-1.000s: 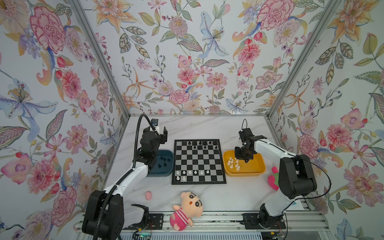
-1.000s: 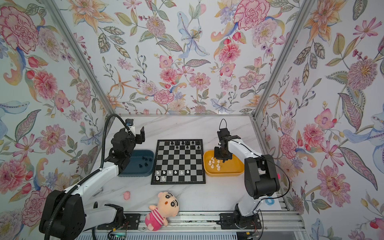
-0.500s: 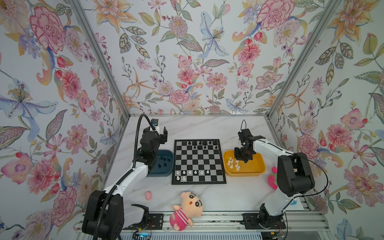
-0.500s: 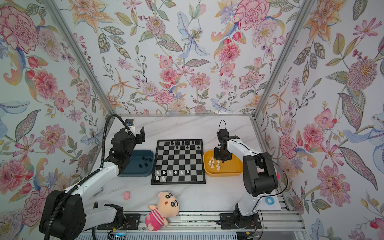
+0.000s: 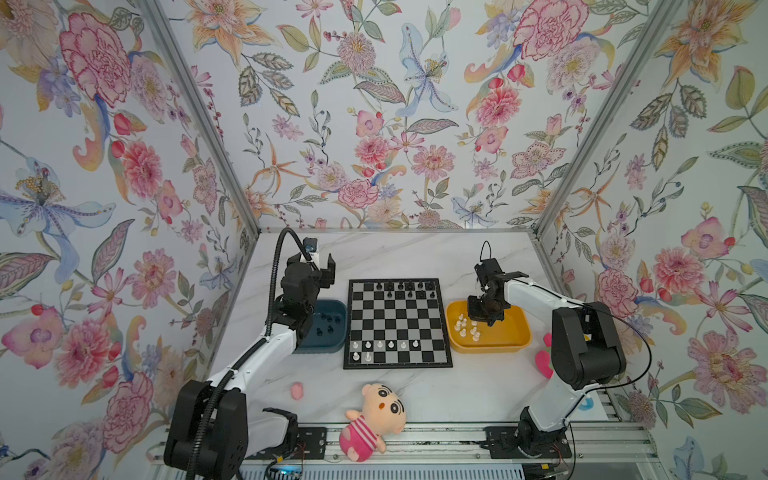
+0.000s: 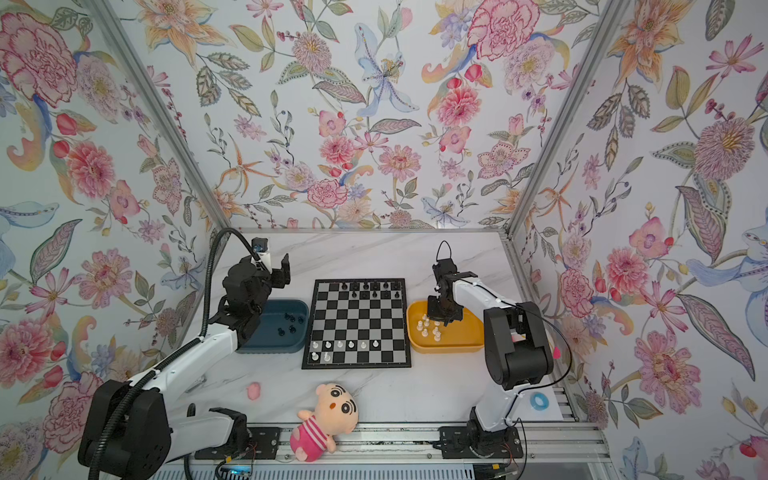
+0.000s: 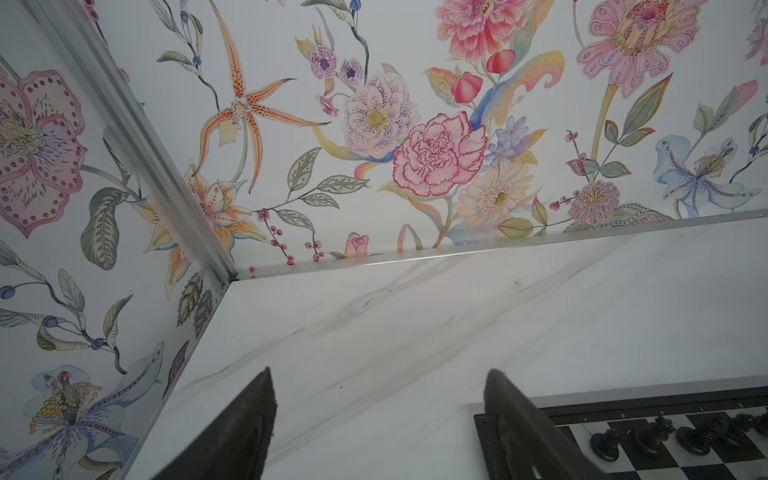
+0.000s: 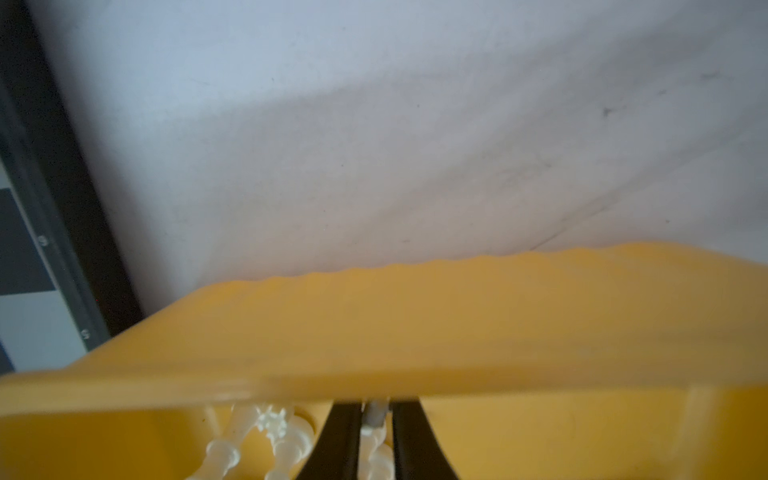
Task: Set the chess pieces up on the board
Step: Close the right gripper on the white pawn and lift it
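The right gripper's (image 8: 374,440) two dark fingers (image 8: 338,436) are pinched on a white piece (image 8: 374,417) that stands between them. They are low in the far left part of the yellow tray (image 8: 457,324), which sits right of the board (image 5: 397,324). The spare white pieces (image 5: 467,328) lie just beside it in the same tray. I cannot tell what kind of piece is held.

The left gripper (image 7: 379,372) has its fingers spread wide with nothing between them. It is raised over the far end of the blue tray (image 5: 338,309), left of the board, where the loose black pieces (image 5: 326,325) lie.

On the board, the set black pieces (image 5: 399,286) stand in the far two rows and the set white pieces (image 5: 380,345) in the near two. Many home squares are bare.

The step in hand looks like picking up a white piece. Next, it likely needs a straight lift clear of its neighbours and the tray wall. Then it should be carried left and nearer to a bare near-row square and set down upright without knocking the pieces already standing there.
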Motion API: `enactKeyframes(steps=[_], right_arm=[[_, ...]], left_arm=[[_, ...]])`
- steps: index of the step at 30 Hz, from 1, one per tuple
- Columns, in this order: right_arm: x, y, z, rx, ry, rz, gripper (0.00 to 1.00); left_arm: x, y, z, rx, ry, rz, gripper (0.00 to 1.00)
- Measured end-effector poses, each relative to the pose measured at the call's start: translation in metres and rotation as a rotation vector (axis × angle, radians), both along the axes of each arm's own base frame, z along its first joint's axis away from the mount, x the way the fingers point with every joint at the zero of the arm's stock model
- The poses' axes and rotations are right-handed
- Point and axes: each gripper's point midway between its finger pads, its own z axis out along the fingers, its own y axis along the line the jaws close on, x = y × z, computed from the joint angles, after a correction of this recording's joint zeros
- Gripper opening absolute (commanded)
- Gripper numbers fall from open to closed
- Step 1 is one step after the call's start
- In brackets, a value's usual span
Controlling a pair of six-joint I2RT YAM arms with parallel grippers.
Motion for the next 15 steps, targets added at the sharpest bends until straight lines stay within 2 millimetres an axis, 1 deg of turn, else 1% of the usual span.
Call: enactKeyframes(steps=[9,15], right_arm=[[0.0,0.0,-0.0001,0.001,0.001,-0.004,0.1],[0.0,-0.0001,-0.0001,0.001,0.001,-0.007,0.02]], left_arm=[[-0.0002,-0.0007,0.0002,0.004,0.0,-0.002,0.8],[-0.0002,-0.0009,0.0002,0.007,0.0,-0.003,0.8]])
